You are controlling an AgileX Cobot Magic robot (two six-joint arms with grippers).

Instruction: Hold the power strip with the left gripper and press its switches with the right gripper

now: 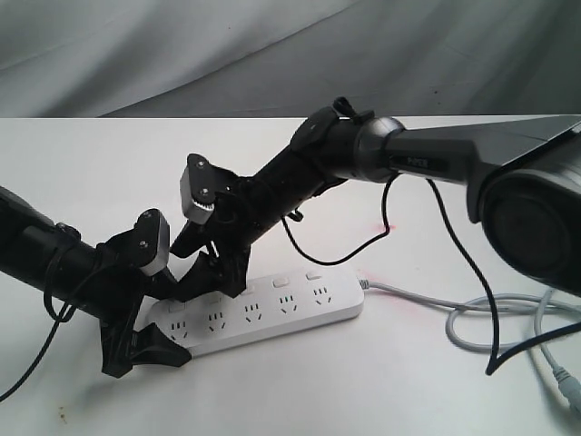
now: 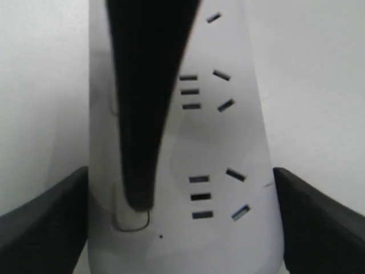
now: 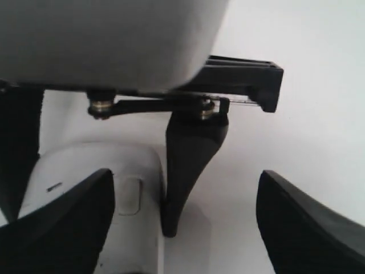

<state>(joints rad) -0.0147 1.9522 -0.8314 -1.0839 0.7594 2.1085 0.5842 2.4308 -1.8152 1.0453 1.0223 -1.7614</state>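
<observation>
The white power strip (image 1: 272, 313) lies flat on the white table. My left gripper (image 1: 159, 322) straddles its left end, and its fingers (image 2: 40, 228) rest against both long sides of the power strip (image 2: 228, 142). My right gripper (image 1: 213, 277) reaches over from the right with its jaws wide apart. One of its fingers (image 2: 137, 171) hangs above the strip near a switch (image 2: 131, 222) close to the held end. In the right wrist view that switch (image 3: 130, 194) shows beside the right gripper's finger (image 3: 63, 228). Two more switches (image 1: 298, 277) show uncovered further right.
The strip's grey cord (image 1: 454, 309) runs off to the right and loops near a white plug (image 1: 563, 381). A thin black cable (image 1: 454, 245) hangs from the right arm over the table. Grey cloth (image 1: 272, 54) hangs behind the table.
</observation>
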